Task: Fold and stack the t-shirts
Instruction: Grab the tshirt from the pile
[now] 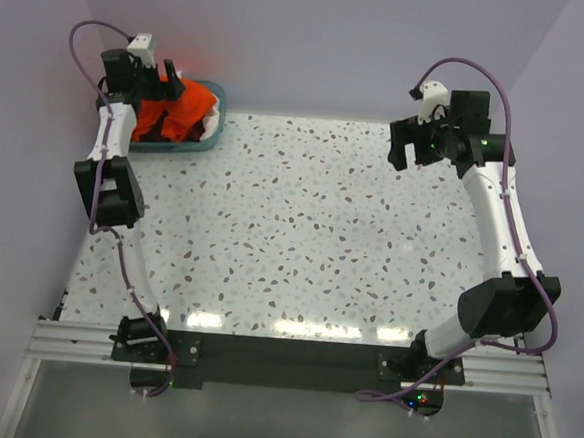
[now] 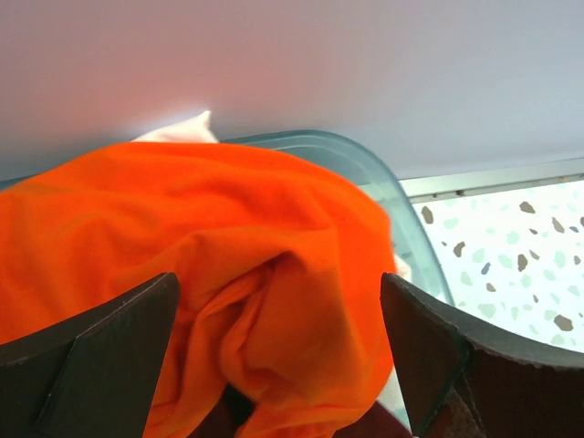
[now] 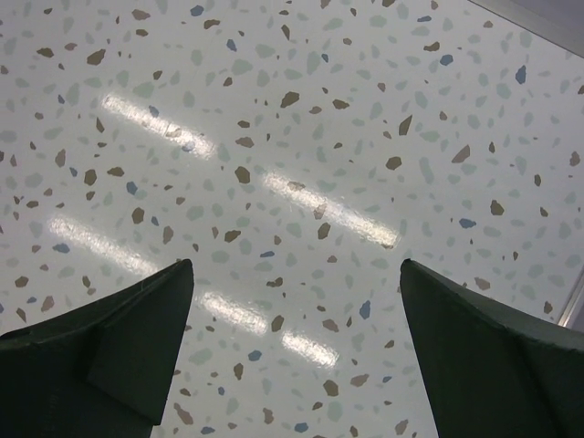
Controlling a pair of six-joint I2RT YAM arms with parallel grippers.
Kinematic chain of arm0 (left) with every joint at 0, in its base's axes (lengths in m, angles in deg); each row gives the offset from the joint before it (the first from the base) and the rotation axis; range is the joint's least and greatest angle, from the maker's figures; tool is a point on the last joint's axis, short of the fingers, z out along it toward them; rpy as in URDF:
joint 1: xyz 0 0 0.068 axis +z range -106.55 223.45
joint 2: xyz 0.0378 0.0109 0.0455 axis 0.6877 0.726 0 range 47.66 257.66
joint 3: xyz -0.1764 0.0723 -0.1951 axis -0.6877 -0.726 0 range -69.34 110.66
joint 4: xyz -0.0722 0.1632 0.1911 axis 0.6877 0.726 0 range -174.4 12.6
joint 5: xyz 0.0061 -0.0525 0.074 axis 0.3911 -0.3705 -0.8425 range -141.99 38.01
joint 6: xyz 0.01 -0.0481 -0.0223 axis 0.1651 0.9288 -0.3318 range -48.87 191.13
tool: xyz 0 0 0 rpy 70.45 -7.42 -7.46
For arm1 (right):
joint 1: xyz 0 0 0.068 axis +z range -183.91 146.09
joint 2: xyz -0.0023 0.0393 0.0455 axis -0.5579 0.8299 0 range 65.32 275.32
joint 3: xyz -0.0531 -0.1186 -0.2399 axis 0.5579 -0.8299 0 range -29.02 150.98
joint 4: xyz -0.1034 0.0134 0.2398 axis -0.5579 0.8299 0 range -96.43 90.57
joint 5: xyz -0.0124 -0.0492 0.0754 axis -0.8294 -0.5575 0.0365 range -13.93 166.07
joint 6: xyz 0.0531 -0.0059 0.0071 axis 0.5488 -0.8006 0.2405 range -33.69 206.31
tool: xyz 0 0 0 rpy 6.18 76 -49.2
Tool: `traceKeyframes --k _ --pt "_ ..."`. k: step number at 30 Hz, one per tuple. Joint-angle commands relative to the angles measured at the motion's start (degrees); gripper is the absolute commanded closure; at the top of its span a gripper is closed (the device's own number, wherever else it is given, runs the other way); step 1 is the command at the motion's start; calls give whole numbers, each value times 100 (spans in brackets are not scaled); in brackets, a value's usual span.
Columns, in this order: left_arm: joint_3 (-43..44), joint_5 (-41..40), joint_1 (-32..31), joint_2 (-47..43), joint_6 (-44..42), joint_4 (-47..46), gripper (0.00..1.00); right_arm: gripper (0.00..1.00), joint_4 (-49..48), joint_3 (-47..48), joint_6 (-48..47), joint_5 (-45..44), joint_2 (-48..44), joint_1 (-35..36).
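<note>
Pickup from the basket [image 1: 203, 145], judging by the layout, with nothing folded or stacked yet. Left gripper [image 2: 278, 297] wide open and empty, fingers either side of a raised ridge of the orange t-shirt [image 2: 210, 228], not yet pinching it. Right gripper [image 3: 297, 274] likewise spread wide, holding nothing, hanging above the speckled table [image 3: 301, 137], well apart from the basket.

To do it well:
- Sink the left fingers a little deeper, to bracket a single fold rather than a bunched handful.
- Close on the orange layer alone; avoid catching the white cloth [image 2: 178, 130] beside it or the basket rim just to the right.
- Lift straight up and slowly to peel the shirt free of its neighbours, then carry it to the open middle of the table.
- Bring the right gripper in afterwards, for spreading the cloth flat.

Count:
- Two grippers, both open.
- One basket, at the far left corner.
- One orange t-shirt, heaped on top inside it.
- White cloth in at least one piece, peeking out at the back and the right side.
- Possibly one dark maroon garment [image 2: 370, 427] low in the pile — too little showing to be sure.
- No shirt laid out on the table in any view.
</note>
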Motion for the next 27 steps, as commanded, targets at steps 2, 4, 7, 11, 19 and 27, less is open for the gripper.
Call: traceKeyframes --k 2,4,7,11,19,27 --pt "389 10 -220 184 155 -570 3 1 -97 60 -206 189 -246 -1" --pt "459 -158 -238 307 111 -579 7 1 -70 59 -258 136 -264 8" --pt "573 -387 -273 404 23 -552 22 1 -35 95 -311 39 -272 -1" --pt "688 -519 -325 466 -65 -465 44 1 -26 95 -355 -66 -290 8" --pt "1091 -677 -369 291 -118 -543 100 2 -105 33 -251 -189 -290 8" --pt "1110 -546 -545 -922 -215 -1729 100 7 -492 -309 268 -339 -351 -1"
